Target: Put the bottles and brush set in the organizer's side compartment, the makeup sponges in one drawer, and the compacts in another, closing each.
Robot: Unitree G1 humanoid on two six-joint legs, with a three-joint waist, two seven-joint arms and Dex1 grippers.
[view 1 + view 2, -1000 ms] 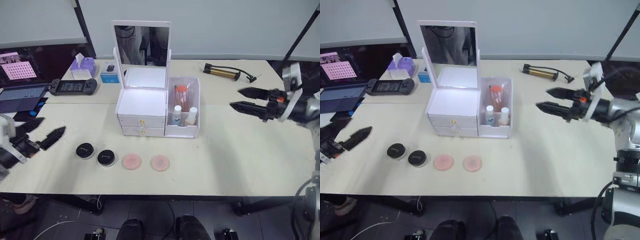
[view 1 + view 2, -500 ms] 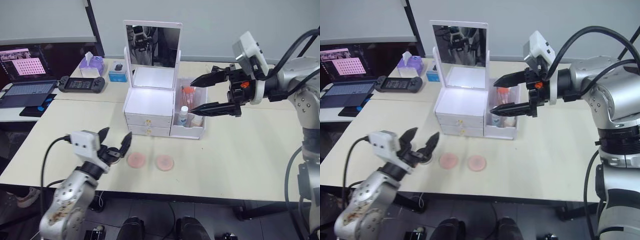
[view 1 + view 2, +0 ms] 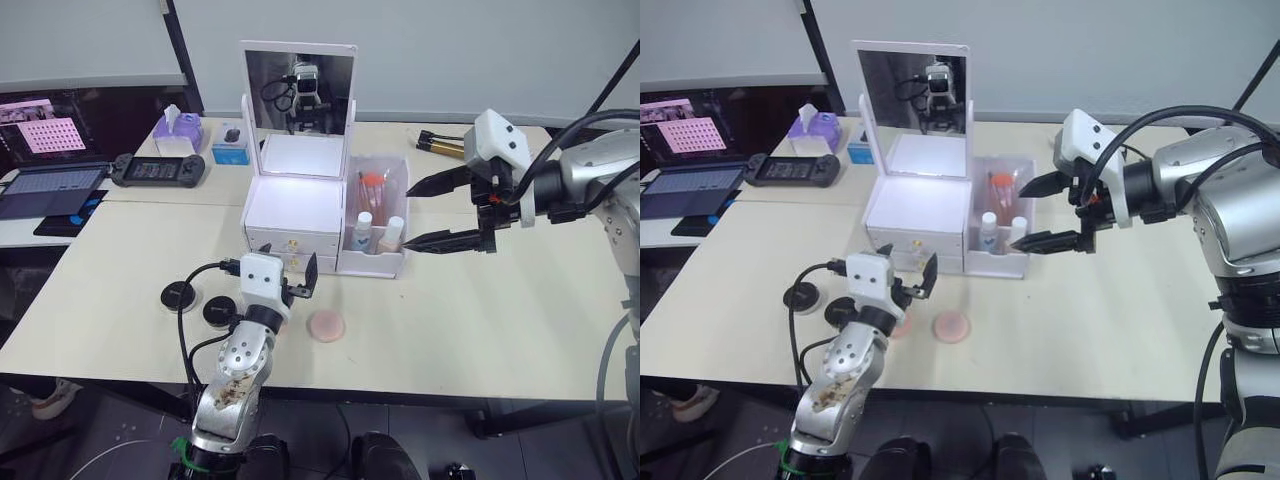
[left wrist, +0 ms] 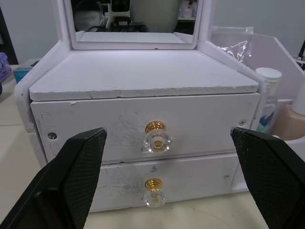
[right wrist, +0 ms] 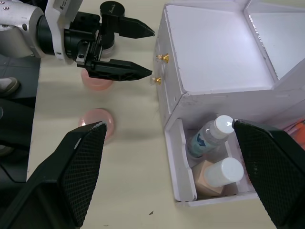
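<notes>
Organizer (image 3: pixel 296 215) stands mid-surface with both front drawers shut, its gold-and-clear knobs facing the left claw (image 3: pixel 291 283). That claw hovers just in front of the drawers with its two black fingers spread wide and nothing held; in the left wrist view the upper knob (image 4: pixel 157 135) sits between the fingertips, the lower knob (image 4: pixel 154 192) below it, both untouched. No lettering can be read on the white drawer fronts, which are scuffed.

Beside the drawers, on the side nearer the right claw (image 3: pixel 428 213), the side bin (image 3: pixel 377 232) holds the two bottles: the clear one with a bluish label (image 5: pixel 209 137) and the beige-filled one (image 5: pixel 217 176), both white-capped and upright; the label's print is too small to read. Behind them in the same bin stands the brush set (image 3: pixel 371 187), its orange-pink tips showing through the clear packet.

The right claw hangs just beside the bin's outer wall, fingers set wide apart and empty. Beyond it the surface (image 3: pixel 500 310) runs bare to the front edge, with a hand pump (image 3: pixel 442 143) lying near the far edge.

One pink makeup sponge (image 3: pixel 325 325) lies just beside the left claw toward the front edge; the other (image 5: pixel 94 77) lies right under that claw. The two compacts (image 3: pixel 178 295) (image 3: pixel 217 313) lie beside the left arm, away from the organizer, a little apart from each other.
</notes>
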